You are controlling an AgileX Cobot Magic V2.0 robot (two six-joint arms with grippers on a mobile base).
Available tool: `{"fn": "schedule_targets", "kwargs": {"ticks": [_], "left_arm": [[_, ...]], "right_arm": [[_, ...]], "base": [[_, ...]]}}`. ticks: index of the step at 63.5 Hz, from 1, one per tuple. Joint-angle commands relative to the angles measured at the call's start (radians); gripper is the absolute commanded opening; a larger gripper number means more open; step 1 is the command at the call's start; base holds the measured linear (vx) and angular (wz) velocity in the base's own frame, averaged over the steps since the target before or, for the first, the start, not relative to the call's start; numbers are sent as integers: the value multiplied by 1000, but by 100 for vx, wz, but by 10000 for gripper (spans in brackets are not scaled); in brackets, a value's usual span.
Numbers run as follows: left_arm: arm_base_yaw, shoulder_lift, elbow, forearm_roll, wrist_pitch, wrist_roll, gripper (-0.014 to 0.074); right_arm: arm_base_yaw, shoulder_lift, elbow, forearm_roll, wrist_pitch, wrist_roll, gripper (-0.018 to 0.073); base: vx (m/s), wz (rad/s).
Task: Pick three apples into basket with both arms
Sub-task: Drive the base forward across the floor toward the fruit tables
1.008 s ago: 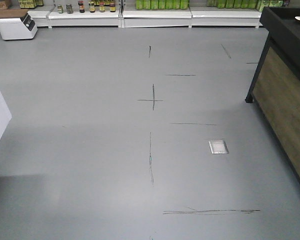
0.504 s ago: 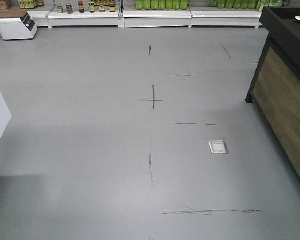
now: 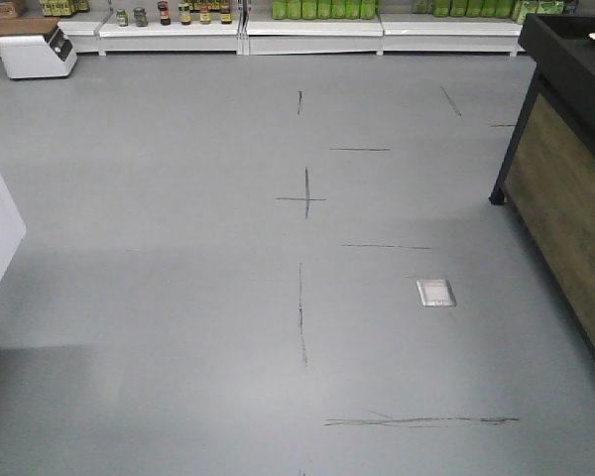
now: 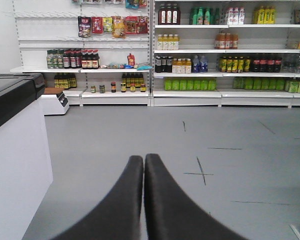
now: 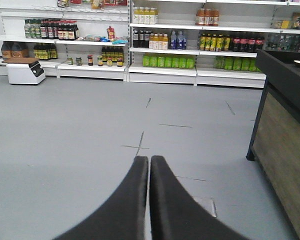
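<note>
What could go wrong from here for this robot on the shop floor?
1. No apples or basket show in any view, so it may head the wrong way.
2. The counter on the right is near; the base might clip it.
3. The left pincer and right pincer are shut and must open before any grasp.

Smooth grey floor [image 3: 178, 317], marked with thin dark scuff lines and a drawn cross [image 3: 305, 199]. A small square metal floor plate [image 3: 435, 293] lies right of centre. A white box-shaped appliance [image 3: 37, 52] stands at far left; a black-framed, wood-panelled cabinet [image 3: 565, 198] stands at right.
</note>
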Motion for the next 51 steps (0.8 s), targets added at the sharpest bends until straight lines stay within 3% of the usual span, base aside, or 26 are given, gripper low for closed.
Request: {"fn": "schedule_targets", "kwargs": {"ticks": [1,51], "left_arm": [[2,-14,24,-8,-74,-1,-6],[2,-14,24,-8,-74,-1,-6]], "right_arm": [[-8,-10,13,-10,-68,-8,-1],[-8,-10,13,-10,-68,-8,-1]], "base": [[1,6],[8,2]]}}
